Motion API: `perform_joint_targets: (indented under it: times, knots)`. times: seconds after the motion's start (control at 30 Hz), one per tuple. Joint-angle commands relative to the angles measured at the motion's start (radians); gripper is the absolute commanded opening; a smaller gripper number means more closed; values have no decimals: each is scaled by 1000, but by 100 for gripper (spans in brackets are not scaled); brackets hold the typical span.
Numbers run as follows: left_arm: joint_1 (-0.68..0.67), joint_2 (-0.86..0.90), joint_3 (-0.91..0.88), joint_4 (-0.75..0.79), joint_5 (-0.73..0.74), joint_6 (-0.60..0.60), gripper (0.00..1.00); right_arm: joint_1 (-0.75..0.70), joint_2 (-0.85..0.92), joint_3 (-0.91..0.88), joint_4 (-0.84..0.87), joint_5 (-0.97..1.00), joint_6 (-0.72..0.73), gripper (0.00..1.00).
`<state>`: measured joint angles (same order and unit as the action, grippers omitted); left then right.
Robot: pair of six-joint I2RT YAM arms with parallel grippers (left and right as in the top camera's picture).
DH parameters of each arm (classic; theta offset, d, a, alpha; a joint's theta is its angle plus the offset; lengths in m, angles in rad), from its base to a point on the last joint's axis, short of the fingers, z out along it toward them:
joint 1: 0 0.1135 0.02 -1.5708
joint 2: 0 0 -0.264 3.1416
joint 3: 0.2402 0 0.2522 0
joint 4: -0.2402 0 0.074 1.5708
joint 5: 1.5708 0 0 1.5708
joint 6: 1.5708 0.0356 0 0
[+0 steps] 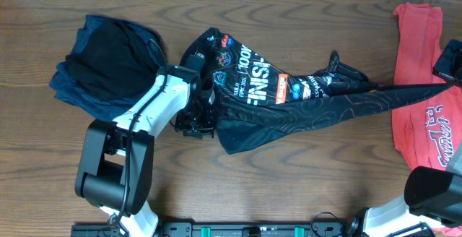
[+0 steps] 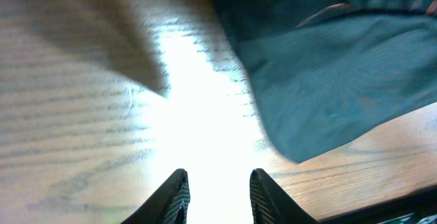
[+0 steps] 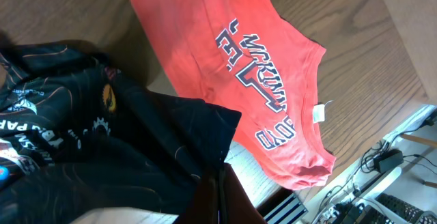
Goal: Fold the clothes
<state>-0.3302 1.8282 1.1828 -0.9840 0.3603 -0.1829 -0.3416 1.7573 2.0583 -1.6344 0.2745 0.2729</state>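
Observation:
A black jersey with white lettering and thin orange lines lies across the middle of the table, one corner pulled out to the right. My right gripper is shut on that corner of the jersey, and it sits at the right edge over a coral-red T-shirt. My left gripper is open with nothing between its fingers, hovering over bare wood. It stands at the jersey's lower left edge, with the dark cloth just beyond it.
A pile of navy and black garments lies at the back left beside the left arm. The red T-shirt, with navy lettering, runs along the right table edge. Cables and equipment show beyond that edge.

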Motion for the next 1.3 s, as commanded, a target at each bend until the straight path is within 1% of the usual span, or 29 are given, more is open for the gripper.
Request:
perform_joint_targets:
  times: [0.0, 0.13, 0.23, 0.27, 0.37, 0.53, 0.6, 0.7, 0.87, 0.97, 1.07, 1.13, 1.27]
  knots:
    - [3, 2, -6, -8, 26, -56, 33, 3, -5, 1, -1, 5, -17, 1]
    - [-5, 2, -23, 19, 138, -64, 34, 2, -5, 1, 0, 5, -16, 1]
    - [-27, 2, -53, 71, 202, -72, 42, 2, -5, 1, 0, 5, -16, 1]
    - [-38, 2, -69, 98, 206, -90, 44, 2, -5, 1, 0, 5, -16, 1]
    - [-76, 3, -115, 185, 206, -119, 45, 3, -5, 1, 0, 5, -16, 1]
    - [-132, 3, -152, 294, 204, -119, 47, 2, -5, 1, 0, -13, -21, 1]
    - [-148, 3, -152, 307, 184, -119, 46, 2, -5, 1, 0, -17, -27, 1]
    - [-166, 3, -152, 309, 109, -137, 46, 2, -5, 1, 0, -17, -27, 1]
    - [-169, 3, -153, 305, 45, -137, 46, 2, -5, 1, 2, -17, -27, 1]
    - [-169, 3, -152, 314, 18, -138, 47, 2, -5, 1, 4, -17, -27, 1]
    - [-169, 3, -153, 341, 0, -160, 51, 2, -5, 1, 4, -17, -27, 1]
    - [-169, 3, -153, 356, 1, -188, 51, 2, -5, 1, 4, -17, -27, 1]
    - [-174, 6, -153, 372, -23, -191, 51, 2, -5, 1, 3, -17, -27, 1]
